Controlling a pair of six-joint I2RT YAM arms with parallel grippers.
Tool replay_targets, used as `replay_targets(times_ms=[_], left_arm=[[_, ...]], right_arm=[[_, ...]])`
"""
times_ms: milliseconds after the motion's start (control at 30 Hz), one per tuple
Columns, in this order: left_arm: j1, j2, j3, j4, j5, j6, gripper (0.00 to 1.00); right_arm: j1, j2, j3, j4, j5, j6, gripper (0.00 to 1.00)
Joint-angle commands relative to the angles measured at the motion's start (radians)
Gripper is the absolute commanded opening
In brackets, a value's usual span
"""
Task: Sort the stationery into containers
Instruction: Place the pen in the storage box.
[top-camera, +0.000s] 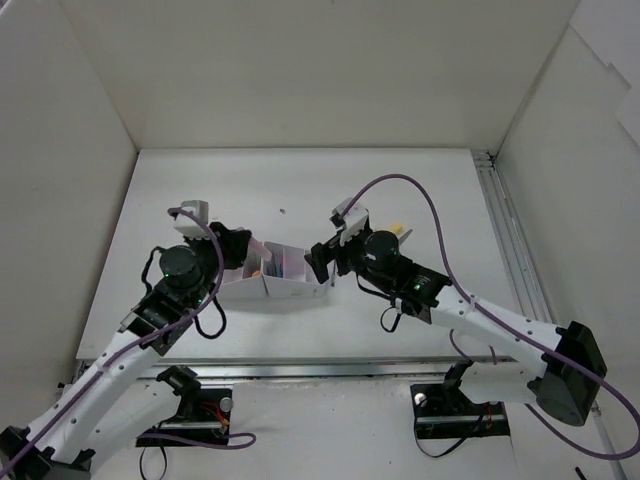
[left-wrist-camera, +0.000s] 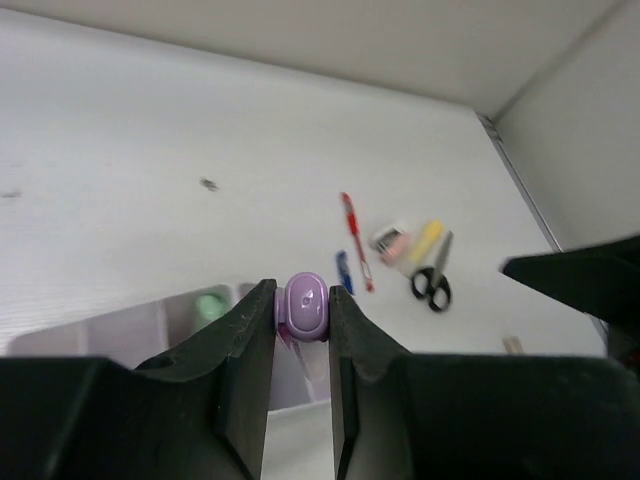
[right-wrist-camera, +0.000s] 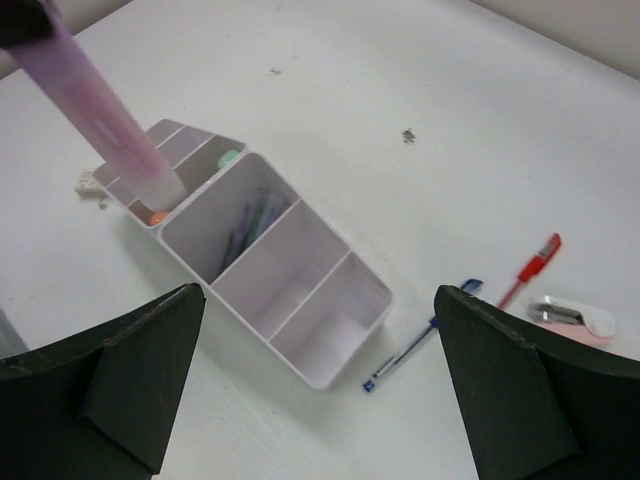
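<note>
Item: my left fingers (left-wrist-camera: 250, 340), clenched on purple marker (left-wrist-camera: 302, 305), tip in the air above the organizer. My right fingers (right-wrist-camera: 130, 380): spread, empty. Risk: the tilted marker may topple out when I release.

No text, label, brand, number or sign can be read in any view. Any print on the purple marker (left-wrist-camera: 303, 305), on the blue pen (right-wrist-camera: 415, 350) just beside the organizer (right-wrist-camera: 325, 325), or on the red pen (right-wrist-camera: 535, 262) is too small to tell.
</note>
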Motion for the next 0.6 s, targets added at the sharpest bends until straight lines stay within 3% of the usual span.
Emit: replay_targets(times_ms=[0,233,333,567], left_arm=[[0.099,-0.071,0.006,-0.071,-0.153,0.04,0.0],[0.236,-0.101,-0.049,-0.097,-0.16,0.034,0.0],[0.247,-0.066,-0.08,-0.051,-0.098,0.043,0.0],[0.247,0.042,-0.138,0.055,-0.115,0.074,0.0]], right_arm=[[-0.038,-0.075,0.036,-0.024,0.14,0.031,0.98],[-0.127,-0.124,0.006,-0.081,0.213,0.08,0.98],[-0.157,-0.12,0.013,-0.109,0.226,0.085,0.98],[-0.232,-0.106,0.01,-0.126,0.192,0.099,0.98]])
